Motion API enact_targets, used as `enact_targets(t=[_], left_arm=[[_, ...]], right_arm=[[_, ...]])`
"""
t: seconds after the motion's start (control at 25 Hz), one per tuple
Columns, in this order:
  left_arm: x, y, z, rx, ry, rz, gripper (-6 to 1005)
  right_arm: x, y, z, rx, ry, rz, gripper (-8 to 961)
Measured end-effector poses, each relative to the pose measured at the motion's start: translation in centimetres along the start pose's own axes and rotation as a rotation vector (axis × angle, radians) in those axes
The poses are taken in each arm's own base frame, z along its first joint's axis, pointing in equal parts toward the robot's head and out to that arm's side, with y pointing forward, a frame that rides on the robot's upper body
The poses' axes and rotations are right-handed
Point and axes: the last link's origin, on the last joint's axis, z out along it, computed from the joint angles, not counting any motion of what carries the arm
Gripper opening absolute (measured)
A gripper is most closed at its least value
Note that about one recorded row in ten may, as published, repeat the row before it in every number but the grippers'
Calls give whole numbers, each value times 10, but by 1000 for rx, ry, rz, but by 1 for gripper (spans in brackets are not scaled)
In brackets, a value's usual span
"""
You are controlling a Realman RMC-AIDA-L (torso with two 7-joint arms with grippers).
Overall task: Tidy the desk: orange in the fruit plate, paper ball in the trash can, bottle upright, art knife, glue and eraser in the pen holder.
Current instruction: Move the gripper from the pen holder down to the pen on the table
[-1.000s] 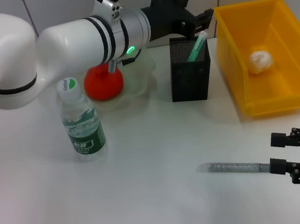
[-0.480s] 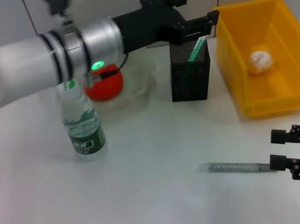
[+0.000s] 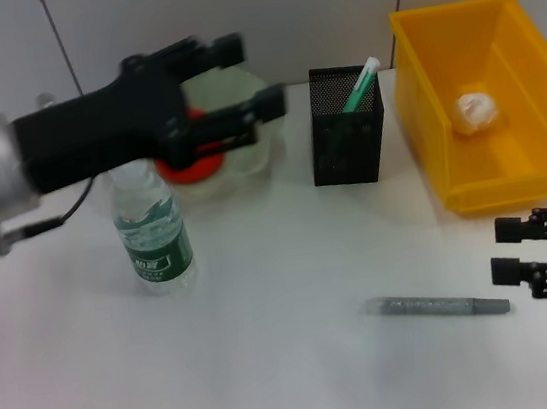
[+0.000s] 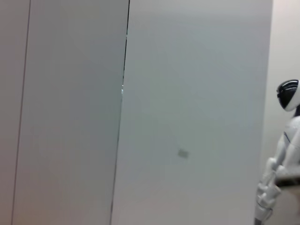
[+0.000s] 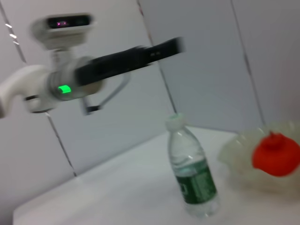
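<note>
Standing bottle (image 3: 153, 235) fronts fruit plate (image 3: 256, 151), beside pen holder (image 3: 348, 139).

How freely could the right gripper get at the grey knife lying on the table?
Probably freely: the right gripper sits open beside the knife tip, with only bare table between them.

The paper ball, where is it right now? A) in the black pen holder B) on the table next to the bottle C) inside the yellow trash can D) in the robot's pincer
C: the white paper ball lies on the floor of the yellow trash can, apart from the pen holder, the bottle and both arms.
</note>
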Motion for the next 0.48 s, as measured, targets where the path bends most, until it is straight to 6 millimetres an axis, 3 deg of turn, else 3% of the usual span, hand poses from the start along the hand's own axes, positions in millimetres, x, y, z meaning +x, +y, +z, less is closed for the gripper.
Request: enact_targets(t=[0.08,0.16,0.2,0.24,0.28,0.4,0.44,0.48], left_arm=[[-7,5,-13,-6,-5,3,810],[-7,5,-13,-6,-5,3,809],[-18,12,-31,-5,-22,9,809],[-18,12,-31,-5,-22,9,809],[-28,18,-43,-7,-38,16,809],[-28,18,-43,-7,-38,16,809],[-55,37,-72,-24,-74,33,809],[-59,39,-75,-26,-75,28,809]], right_arm=[[-9,-3,-3,19,39,23,630],[-22,-5,-5,37,90,43,630],[-29,-5,-5,45,121,55,630],[-37,-5,-4,56,159,62,630],[-45,-5,-3,67,205,70,630],[-69,-2,7,106,343,64,630],[-79,0,13,121,397,48,630],[-85,1,18,129,437,36,630]])
